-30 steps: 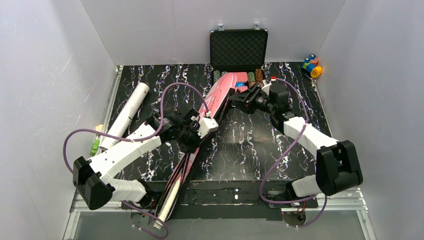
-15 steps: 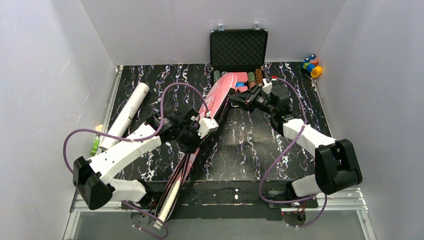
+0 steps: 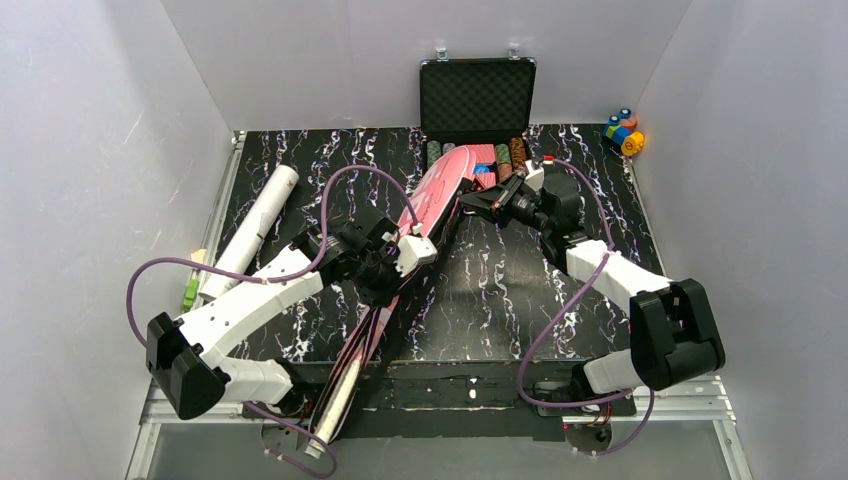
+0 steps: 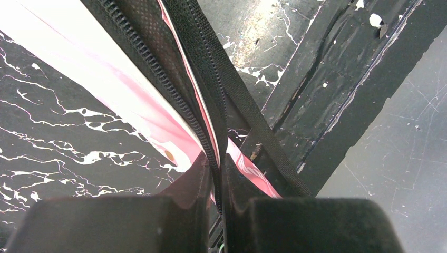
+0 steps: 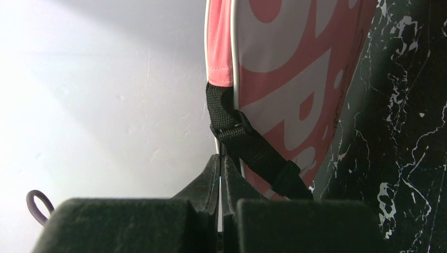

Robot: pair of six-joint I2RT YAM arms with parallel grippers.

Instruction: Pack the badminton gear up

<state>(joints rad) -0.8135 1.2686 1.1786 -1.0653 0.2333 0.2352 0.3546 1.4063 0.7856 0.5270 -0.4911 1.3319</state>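
The pink bag (image 3: 436, 195) is lying diagonally across the black, white-veined table (image 3: 500, 290), which plain white walls (image 3: 330, 60) are boxing in. The left gripper (image 4: 217, 171) is pinching the bag's zipper (image 4: 158, 87) edge mid-length. The right gripper (image 5: 220, 161) is clamping its far rim beside the strap (image 5: 253, 150).

Big white block letters cross the pink face of the racket bag (image 5: 284, 79), cut off at the edges; no whole word reads.

The right gripper (image 3: 470, 201) has slid slightly left, pressing closer against the edge of the pink bag (image 3: 436, 196). Its arm has hardly moved.
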